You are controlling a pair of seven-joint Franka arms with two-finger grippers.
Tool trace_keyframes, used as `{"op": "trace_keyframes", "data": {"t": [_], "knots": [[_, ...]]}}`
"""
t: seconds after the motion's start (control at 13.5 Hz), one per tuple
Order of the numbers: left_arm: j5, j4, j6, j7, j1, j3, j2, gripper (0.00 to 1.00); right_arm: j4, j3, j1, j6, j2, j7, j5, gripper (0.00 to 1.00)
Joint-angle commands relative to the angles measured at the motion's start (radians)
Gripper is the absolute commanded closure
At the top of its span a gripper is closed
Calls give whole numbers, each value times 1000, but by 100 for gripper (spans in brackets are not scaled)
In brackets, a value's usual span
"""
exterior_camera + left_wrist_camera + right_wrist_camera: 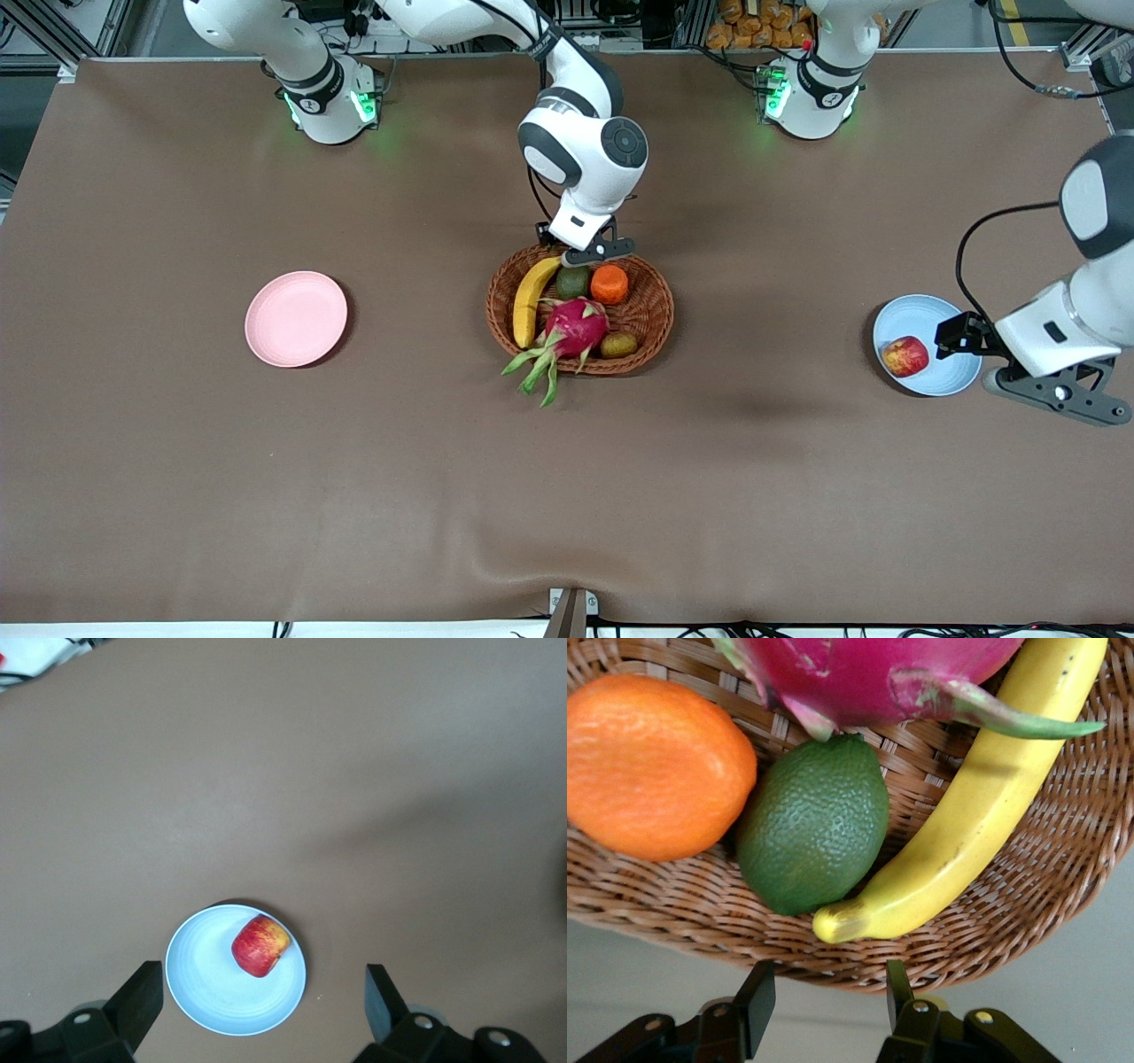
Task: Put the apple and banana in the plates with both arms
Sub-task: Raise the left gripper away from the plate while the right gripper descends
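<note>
My right wrist view shows my right gripper [828, 1005] part-spread over woven wicker basket [1028, 904] by smooth banana [983, 806]; left gripper [266, 1005] spread over apple [260, 945].

Wicker basket [651, 306] at mid-table, holding an orange [609, 283], a green lime [572, 282], a dragon fruit [576, 328] and a kiwi [618, 345].

table [177, 496] covered w/ brown cloth. three items set directly on it: pink plate [296, 319] toward right arm's end, wicker basket [653, 326] at centre, blue plate [946, 377] toward left arm's end.
</note>
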Motion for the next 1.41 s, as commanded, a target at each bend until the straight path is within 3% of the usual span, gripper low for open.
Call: {"op": "trace_keyframes", "data": {"t": [0.0,0.3,0.67,1.04,1.33], "knots": [[-50,-14,-92,-140,-131,101,-90,0,9,-2,-3,-1,20,-6,-25,41],[-75,-23,-261,-311,-176,118,-198,0,23,-2,-26,-1,20,-24,-25,41],[-75,-75,-304,-245,-104,124,-272,0,27,-3,-43,-5,20,-40,-51,41],[-76,-234,-315,-241,-67,124,-426,0,27,-3,-60,-5,20,-61,-58,47],[-73,-224,-264,-248,-64,124,-413,0,24,-3,-50,-8,20,-60,-54,53]]}}
